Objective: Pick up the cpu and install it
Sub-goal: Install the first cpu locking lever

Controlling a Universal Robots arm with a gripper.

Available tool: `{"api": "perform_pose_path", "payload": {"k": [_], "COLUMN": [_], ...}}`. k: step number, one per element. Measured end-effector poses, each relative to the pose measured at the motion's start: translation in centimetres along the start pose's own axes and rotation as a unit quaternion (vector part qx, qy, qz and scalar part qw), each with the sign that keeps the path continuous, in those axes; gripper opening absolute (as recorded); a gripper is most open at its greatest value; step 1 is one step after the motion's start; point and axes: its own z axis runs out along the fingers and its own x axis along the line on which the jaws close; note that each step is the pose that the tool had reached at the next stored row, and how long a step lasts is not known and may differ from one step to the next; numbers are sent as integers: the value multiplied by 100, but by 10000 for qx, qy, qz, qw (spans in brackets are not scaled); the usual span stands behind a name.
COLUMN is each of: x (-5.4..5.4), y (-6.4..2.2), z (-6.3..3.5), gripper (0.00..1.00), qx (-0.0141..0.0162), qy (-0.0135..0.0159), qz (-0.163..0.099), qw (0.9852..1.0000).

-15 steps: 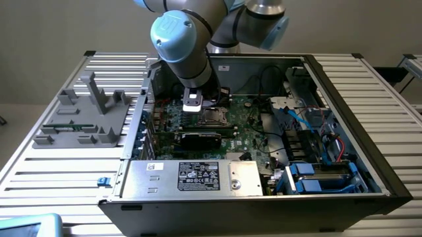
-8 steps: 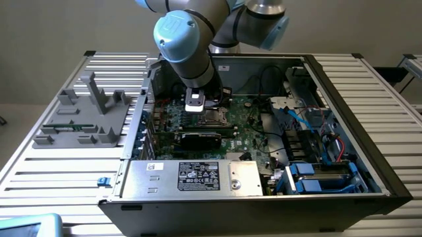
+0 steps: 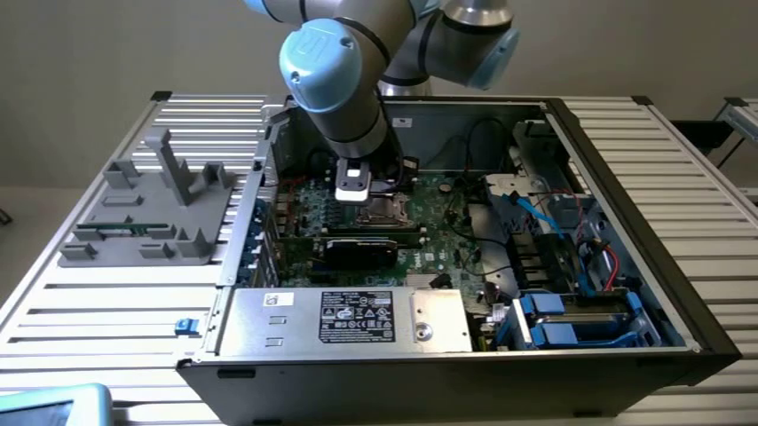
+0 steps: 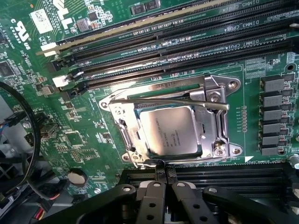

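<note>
The cpu (image 4: 172, 129), a small square chip with a silvery-grey top, lies flat inside the socket on the green motherboard (image 4: 84, 140). A metal socket frame (image 4: 216, 116) surrounds it, and a thin lever (image 4: 163, 102) runs across the chip's far edge. My gripper (image 4: 165, 171) is shut, its black fingers (image 4: 154, 198) pressed together with nothing between them, tips right at the socket's near edge. In the exterior view the gripper (image 3: 369, 197) hangs low inside the open computer case, directly over the socket (image 3: 386, 213).
Long memory slots (image 4: 187, 42) run beside the socket. A black card (image 3: 361, 248) and the silver power supply box (image 3: 350, 318) sit nearer the case front. Cables (image 3: 521, 222) and blue drive bays (image 3: 569, 319) fill the exterior view's right. A grey fixture (image 3: 154, 209) stands outside the case.
</note>
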Motion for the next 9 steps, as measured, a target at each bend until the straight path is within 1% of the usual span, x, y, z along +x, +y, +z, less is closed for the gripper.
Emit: {"api": "perform_pose_path", "payload": {"k": [9], "x": [23], "y": [4], "z": [2], "gripper": [12], "qx": [-1], "qy": [0], "qz": [1], "qw": [10000]}}
